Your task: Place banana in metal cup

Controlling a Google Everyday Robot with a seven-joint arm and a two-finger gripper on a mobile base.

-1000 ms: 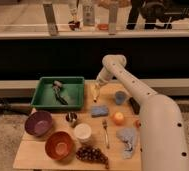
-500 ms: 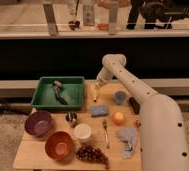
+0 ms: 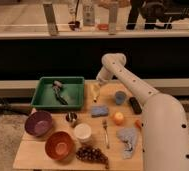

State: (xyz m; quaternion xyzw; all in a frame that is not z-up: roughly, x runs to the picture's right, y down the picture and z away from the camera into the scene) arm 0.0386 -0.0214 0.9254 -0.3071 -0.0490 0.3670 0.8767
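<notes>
Banana [image 3: 94, 92] likely light, soft, bruisable: grip mid-length, gently; gripper [image 3: 97, 86] hangs just over it, grasp cannot be told; cup [image 3: 72, 118] well apart

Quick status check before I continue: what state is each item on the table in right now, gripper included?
gripper: at the table's far edge, right above the banana
banana: lying on the table, outside the cup
metal cup: upright, nothing seen in it
green tray: holds a dark tool
orange bowl: upright, empty
purple bowl: upright, empty

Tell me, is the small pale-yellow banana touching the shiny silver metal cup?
Apart. The camera view shows the banana under the gripper, with bare table between it and the metal cup.
</notes>
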